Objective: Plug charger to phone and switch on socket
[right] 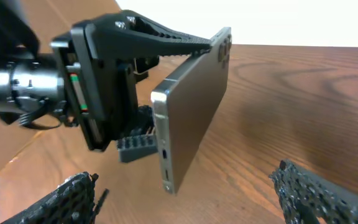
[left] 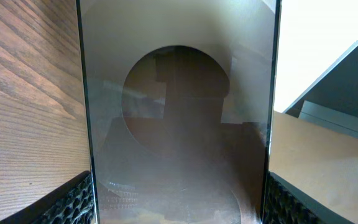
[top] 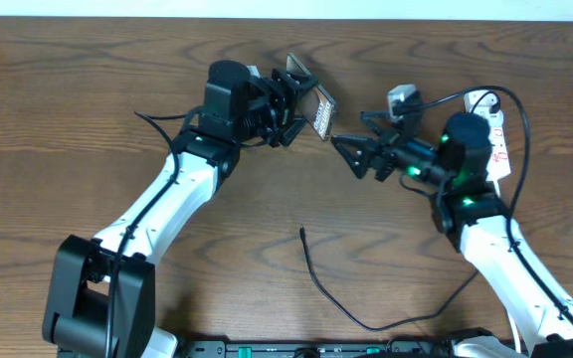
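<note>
The phone (top: 313, 102) is lifted off the table and tilted, with my left gripper (top: 294, 105) shut on its long sides. In the left wrist view its glossy brown face (left: 179, 124) fills the space between the two pads (left: 73, 200). My right gripper (top: 346, 155) stands open just right of the phone, nothing between its fingers. In the right wrist view the phone's metal end edge with its port (right: 165, 155) faces my right gripper (right: 184, 186). The charger (top: 328, 293) lies loose on the table, its plug tip (top: 301, 232) near the middle front. The white socket (top: 499, 134) lies at the far right.
My left arm (top: 172, 194) crosses the table's left half and my right arm (top: 500, 249) rises from the front right corner. A black cable (top: 517, 129) loops over the socket. A pale wall edge (top: 286, 8) borders the far side of the table.
</note>
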Tool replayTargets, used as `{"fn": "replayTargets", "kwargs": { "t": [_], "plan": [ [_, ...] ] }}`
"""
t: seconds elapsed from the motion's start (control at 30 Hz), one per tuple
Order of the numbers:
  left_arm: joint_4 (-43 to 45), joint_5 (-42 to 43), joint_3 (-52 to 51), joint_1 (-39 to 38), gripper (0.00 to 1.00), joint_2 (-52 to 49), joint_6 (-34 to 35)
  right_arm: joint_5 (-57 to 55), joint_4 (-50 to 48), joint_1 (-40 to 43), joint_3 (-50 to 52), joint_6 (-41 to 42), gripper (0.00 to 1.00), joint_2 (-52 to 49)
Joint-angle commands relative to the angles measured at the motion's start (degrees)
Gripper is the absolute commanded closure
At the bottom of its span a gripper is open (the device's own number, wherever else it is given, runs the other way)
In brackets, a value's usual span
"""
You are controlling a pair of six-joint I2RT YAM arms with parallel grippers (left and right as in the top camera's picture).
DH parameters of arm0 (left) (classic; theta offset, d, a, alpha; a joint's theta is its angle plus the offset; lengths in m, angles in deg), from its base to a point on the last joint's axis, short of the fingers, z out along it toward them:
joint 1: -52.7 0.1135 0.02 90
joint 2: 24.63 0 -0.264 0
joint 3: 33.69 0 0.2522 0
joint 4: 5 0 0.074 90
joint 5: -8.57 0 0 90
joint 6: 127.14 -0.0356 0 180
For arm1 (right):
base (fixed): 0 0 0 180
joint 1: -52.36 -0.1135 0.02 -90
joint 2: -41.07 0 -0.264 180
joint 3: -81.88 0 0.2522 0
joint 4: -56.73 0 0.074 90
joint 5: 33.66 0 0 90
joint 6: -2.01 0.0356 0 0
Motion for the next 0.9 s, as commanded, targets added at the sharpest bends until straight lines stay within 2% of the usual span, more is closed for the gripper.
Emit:
{"fn": "replayTargets", "kwargs": {
  "t": [0.0, 0.2, 0.4, 0.6, 0.67, 0.77, 0.87],
  "plan": [
    [0.7, -1.2, 1.8, -1.3, 0.93, 1.4, -1.1, -11.3, 0.4, -3.8, -1.2, -1.0, 0.11, -0.3],
    [0.7, -1.7, 1.8, -3.1, 0.93, 1.4, -1.1, -21.8, 1.0, -8.0, -1.2, 0.9, 0.11, -0.3],
    [0.7, -1.7, 1.8, -5.0, 0.93, 1.4, -1.1, -24.0, 1.2, -8.5, -1.2, 1.1, 0.11, -0.3],
    [0.7, -1.7, 1.8, -6.8, 0.93, 1.4, -1.1, -24.1, 1.3, -8.5, -1.2, 1.3, 0.24, -0.3],
    [0.7, -1.8, 1.8, -7.3, 0.93, 1.4, -1.1, -24.1, 1.6, -8.5, -1.2, 1.6, 0.31, -0.3],
    [0.7, -1.8, 1.8, -7.4, 0.93, 1.4, -1.1, -24.1, 2.2, -8.5, -1.2, 2.0, 0.55, -0.3],
    [0.7, -1.7, 1.8, -7.4, 0.93, 1.4, -1.1, -24.1, 2.8, -8.5, -1.2, 2.0, 0.68, -0.3]
  ]
}}
